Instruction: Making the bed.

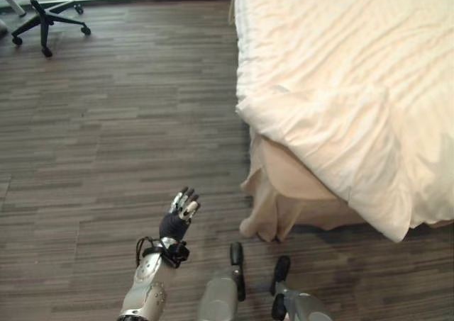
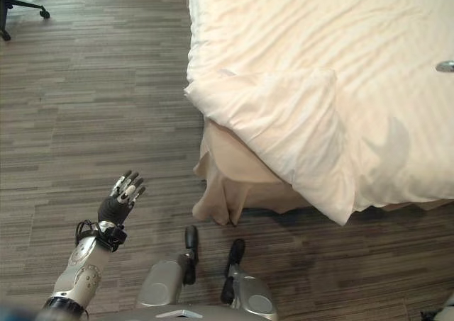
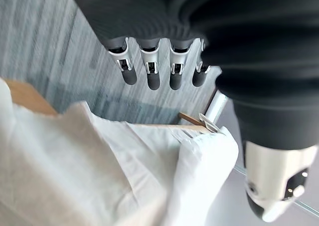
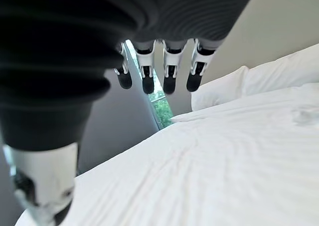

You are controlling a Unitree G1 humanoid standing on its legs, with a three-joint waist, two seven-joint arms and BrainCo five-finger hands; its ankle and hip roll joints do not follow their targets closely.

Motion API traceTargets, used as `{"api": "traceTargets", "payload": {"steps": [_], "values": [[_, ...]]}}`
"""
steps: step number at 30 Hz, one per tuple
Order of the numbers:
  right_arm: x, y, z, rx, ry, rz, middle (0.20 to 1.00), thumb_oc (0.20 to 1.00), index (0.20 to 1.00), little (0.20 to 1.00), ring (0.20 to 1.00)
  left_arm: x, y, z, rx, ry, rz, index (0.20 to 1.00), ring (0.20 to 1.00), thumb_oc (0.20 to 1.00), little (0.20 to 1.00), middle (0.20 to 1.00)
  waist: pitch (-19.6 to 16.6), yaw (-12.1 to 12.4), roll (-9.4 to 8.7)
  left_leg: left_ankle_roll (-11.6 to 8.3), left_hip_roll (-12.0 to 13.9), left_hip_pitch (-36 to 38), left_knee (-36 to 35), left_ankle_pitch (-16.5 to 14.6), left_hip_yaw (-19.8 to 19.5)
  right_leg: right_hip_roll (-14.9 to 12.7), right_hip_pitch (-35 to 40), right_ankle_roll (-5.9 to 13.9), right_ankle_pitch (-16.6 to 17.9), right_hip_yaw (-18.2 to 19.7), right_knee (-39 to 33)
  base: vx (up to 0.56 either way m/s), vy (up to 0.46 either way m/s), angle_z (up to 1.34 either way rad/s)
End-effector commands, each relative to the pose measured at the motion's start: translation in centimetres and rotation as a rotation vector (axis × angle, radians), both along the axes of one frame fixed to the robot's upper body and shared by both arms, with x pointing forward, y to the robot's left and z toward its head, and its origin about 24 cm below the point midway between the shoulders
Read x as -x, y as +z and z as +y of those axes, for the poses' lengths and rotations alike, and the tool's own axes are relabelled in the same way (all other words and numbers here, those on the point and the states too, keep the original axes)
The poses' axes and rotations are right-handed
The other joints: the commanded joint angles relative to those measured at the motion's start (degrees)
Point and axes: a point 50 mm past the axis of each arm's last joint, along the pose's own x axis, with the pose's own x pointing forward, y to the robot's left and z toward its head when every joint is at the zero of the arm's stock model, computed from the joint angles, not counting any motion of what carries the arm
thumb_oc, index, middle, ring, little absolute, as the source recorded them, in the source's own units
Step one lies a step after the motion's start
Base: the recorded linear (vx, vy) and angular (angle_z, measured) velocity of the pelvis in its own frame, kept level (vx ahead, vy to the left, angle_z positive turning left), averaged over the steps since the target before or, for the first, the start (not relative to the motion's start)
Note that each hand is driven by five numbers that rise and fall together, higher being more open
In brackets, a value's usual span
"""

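The bed [image 1: 340, 66] stood at the right of the head views, its near corner jutting out over the wood-patterned floor [image 1: 128, 144]. A cream duvet [image 2: 319, 101] lay spread over the top, lightly creased, with its near corner folded back on itself into a thick doubled flap that hung just past the mattress edge. Below that flap a tan bed skirt [image 1: 273, 193] was exposed, draping down at the corner to touch the floor.

The left hand [image 1: 179, 218] hung over the floor, well apart from the bed and to its left, raised with the palm cover facing in toward the bed. Its fingers [image 3: 152, 69] were straight and loosely spread, holding nothing; in the left wrist view they pointed out over the floor with the folded duvet corner and a strip of the tan skirt beyond them.

The right hand [image 4: 164, 61] hovered above the bed's surface. Its fingers [image 4: 169, 74] were likewise extended and relaxed, clear of the cloth and holding nothing. Past them the duvet ran smooth toward two white pillows [image 4: 234, 86] set at the head of the bed against a plain wall.

A black office chair [image 1: 42, 13] stood on the floor at the far left, well away from the bed.
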Motion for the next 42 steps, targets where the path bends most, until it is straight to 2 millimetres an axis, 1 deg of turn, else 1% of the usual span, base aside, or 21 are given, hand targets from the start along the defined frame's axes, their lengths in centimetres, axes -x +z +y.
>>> {"api": "traceTargets", "payload": {"steps": [1,8,14,17,18,19,25,28,29,30,31,32,33,34,35,36,38,39,40,41,42], "values": [[-0.8,1.9,1.2,0.081,-0.005,-0.039,1.0,1.0,1.0,1.0,1.0,0.0,0.9,-0.4,-0.062,-0.057,-0.047,1.0,1.0,1.0,1.0,1.0,-3.33,1.23,-1.81,-5.35,4.53,-2.05,-7.09,11.22,-4.49,-5.79,2.25,7.45,-0.72,1.83,0.85,-0.01,0.059,0.0],[-2.9,0.9,2.4,0.098,-0.008,0.078,1.0,1.0,1.0,1.0,1.0,-0.2,1.2,-1.0,-0.078,-0.093,-0.06,1.0,1.0,1.0,1.0,1.0,-1.93,2.15,-1.33,-4.94,3.37,-4.24,-7.73,10.69,-4.48,-6.6,-2.07,8.17,1.16,2.56,0.85,-0.03,0.061,-0.01],[-4.1,-0.1,3.5,0.061,0.016,0.065,1.0,1.0,1.0,1.0,1.0,-0.4,1.6,-0.9,-0.099,-0.084,-0.076,1.0,1.0,1.0,1.0,1.0,-0.19,2.81,-0.49,-5.04,2.93,-6.23,-7.73,10.99,-4.92,-7.04,-4.35,8.5,1.94,2.72,0.85,-0.01,0.025,-0.01],[-4.8,-2.2,4.2,0.022,0.045,0.071,1.0,1.0,1.0,1.0,1.0,-1.0,2.2,-1.6,-0.078,-0.077,-0.11,1.0,1.0,1.0,1.0,1.0,1.67,3.37,0.08,-5.22,2.66,-7.86,-7.73,11.19,-5.61,-7.17,-6.01,8.83,2.59,2.53,0.85,0.0,0.0,0.0],[-4.8,-2.3,4.2,0.021,0.045,0.071,1.0,1.0,1.0,1.0,1.0,-1.0,2.2,-1.6,-0.079,-0.077,-0.11,1.0,1.0,1.0,1.0,1.0,1.61,3.41,0.03,-5.22,2.66,-7.91,-7.73,11.2,-5.62,-7.17,-6.06,8.83,2.59,2.53,0.85,0.0,0.0,0.0],[-5.1,-3.9,4.3,0.015,0.045,0.103,1.0,1.0,1.0,1.0,1.0,-1.4,2.6,-2.3,-0.071,-0.089,-0.131,1.0,1.0,1.0,1.0,1.0,2.59,3.95,0.18,-5.24,2.49,-8.84,-7.73,11.27,-6.19,-7.27,-7.03,8.98,2.97,2.68,0.85,0.0,0.0,0.0],[-6.2,-6.5,6.1,0.057,0.113,0.194,1.0,1.0,1.0,1.0,1.0,-2.3,2.8,-3.8,-0.061,-0.119,-0.152,1.0,1.0,1.0,1.0,1.0,3.98,4.65,0.1,-5.48,2.37,-10.29,-7.73,11.25,-6.95,-7.29,-8.79,9.55,3.59,3.13,0.85,0.0,0.005,0.01],[-7.0,-8.7,7.9,0.166,0.182,0.323,1.0,1.0,1.0,1.0,1.0,-2.6,2.7,-4.7,-0.059,-0.141,-0.152,1.0,1.0,1.0,1.0,1.0,4.78,4.83,-0.24,-5.38,2.41,-10.2,-7.73,11.19,-6.7,-7.2,-8.92,9.52,3.74,3.41,0.85,0.0,0.001,-0.01],[-7.2,-10.4,8.5,0.206,0.203,0.406,1.0,1.0,1.0,1.0,1.0,-2.7,2.6,-5.0,-0.063,-0.156,-0.152,1.0,1.0,1.0,1.0,1.0,5.23,4.81,-0.31,-5.37,2.39,-10.02,-7.73,11.12,-6.71,-7.23,-8.7,9.48,3.61,3.34,0.85,0.0,0.003,-0.03],[-7.2,-10.4,8.5,0.206,0.203,0.406,1.0,1.0,1.0,1.0,1.0,-2.7,2.6,-5.0,-0.063,-0.156,-0.152,1.0,1.0,1.0,1.0,1.0,5.11,4.81,-0.31,-5.36,2.41,-10.2,-7.73,11.2,-6.72,-7.21,-8.87,9.47,3.69,3.34,0.85,0.0,0.0,0.0],[-6.6,-15.7,9.6,0.225,0.256,0.568,0.445,0.445,0.445,0.445,0.445,-3.1,2.9,-5.7,-0.071,-0.182,-0.166,1.0,1.0,1.0,1.0,1.0,5.88,4.66,-0.23,-5.25,2.22,-9.83,-7.73,11.0,-6.78,-7.35,-8.4,9.5,3.55,3.25,0.85,0.0,0.0,0.0],[-6.6,-15.7,9.6,0.225,0.256,0.568,0.445,0.445,0.445,0.445,0.445,-3.1,2.9,-5.7,-0.071,-0.182,-0.166,1.0,1.0,1.0,1.0,1.0,5.75,4.68,-0.23,-5.24,2.24,-10.01,-7.73,11.08,-6.79,-7.33,-8.57,9.48,3.63,3.25,0.85,0.01,0.023,0.06],[-5.4,-20.3,10.7,0.24,0.317,0.71,0.2,0.2,0.2,0.2,0.2,-3.0,2.8,-5.8,-0.076,-0.182,-0.168,1.0,1.0,1.0,1.0,1.0,5.97,4.55,0.01,-5.14,1.99,-9.72,-7.73,10.78,-6.96,-7.48,-8.23,9.57,3.48,3.1,0.85,0.01,0.021,0.05],[-5.0,-21.6,11.1,0.231,0.333,0.735,0.2,0.2,0.2,0.2,0.2,-3.0,2.8,-5.6,-0.078,-0.174,-0.166,1.0,1.0,1.0,1.0,1.0,5.88,4.36,0.09,-5.07,1.95,-9.78,-7.73,10.75,-7.02,-7.51,-8.35,9.58,3.57,3.06,0.85,0.0,0.0,0.0],[-5.0,-21.6,11.1,0.23,0.333,0.735,0.2,0.2,0.2,0.2,0.2,-3.0,2.7,-5.6,-0.079,-0.174,-0.165,1.0,1.0,1.0,1.0,1.0,5.82,4.39,0.06,-5.07,1.95,-9.81,-7.73,10.75,-7.02,-7.51,-8.37,9.58,3.57,3.06,0.85,0.0,0.0,0.0],[-4.0,-23.9,11.5,0.218,0.35,0.785,0.2,0.2,0.2,0.2,0.2,-3.1,2.7,-5.4,-0.081,-0.159,-0.163,1.0,1.0,1.0,1.0,1.0,5.89,4.16,0.12,-4.96,1.85,-9.61,-7.73,10.6,-6.98,-7.63,-8.24,9.64,3.63,3.13,0.85,0.0,0.032,0.01],[-2.4,-27.0,12.4,0.214,0.379,0.848,0.2,0.2,0.2,0.2,0.2,-3.3,2.8,-4.8,-0.092,-0.12,-0.165,1.0,1.0,1.0,1.0,1.0,5.93,3.46,0.25,-4.79,1.64,-9.2,-7.73,10.24,-6.68,-7.72,-8.14,9.7,3.71,3.42,0.85,0.0,0.055,0.01],[-1.3,-28.7,12.8,0.177,0.384,0.869,0.2,0.2,0.2,0.2,0.2,-3.3,2.8,-4.4,-0.095,-0.097,-0.164,1.0,1.0,1.0,1.0,1.0,5.96,2.99,0.3,-4.67,1.58,-8.94,-7.73,10.08,-6.56,-7.81,-7.97,9.73,3.74,3.53,0.85,0.01,0.06,0.01],[0.6,-31.3,13.3,0.074,0.372,0.886,0.2,0.2,0.2,0.2,0.2,-3.4,2.9,-4.0,-0.09,-0.06,-0.165,1.0,1.0,1.0,1.0,1.0,6.05,2.25,0.32,-4.51,1.51,-8.4,-7.73,9.79,-6.45,-7.9,-7.59,9.75,3.68,3.79,0.85,0.02,0.07,-0.01],[3.7,-34.8,14.6,-0.091,0.363,0.914,0.2,0.2,0.2,0.2,0.2,-3.5,2.8,-3.2,-0.096,-0.005,-0.152,1.0,1.0,1.0,1.0,1.0,5.84,0.71,-0.13,-4.23,1.43,-7.72,-7.73,9.35,-6.14,-7.98,-7.19,9.79,3.62,4.28,0.85,0.02,0.051,-0.03],[3.7,-34.8,14.6,-0.091,0.363,0.914,0.2,0.2,0.2,0.2,0.2,-3.5,2.8,-3.2,-0.096,-0.005,-0.152,1.0,1.0,1.0,1.0,1.0,5.72,0.73,-0.13,-4.22,1.45,-7.9,-7.73,9.43,-6.14,-7.96,-7.37,9.78,3.7,4.29,0.85,0.02,0.045,0.03]]}}
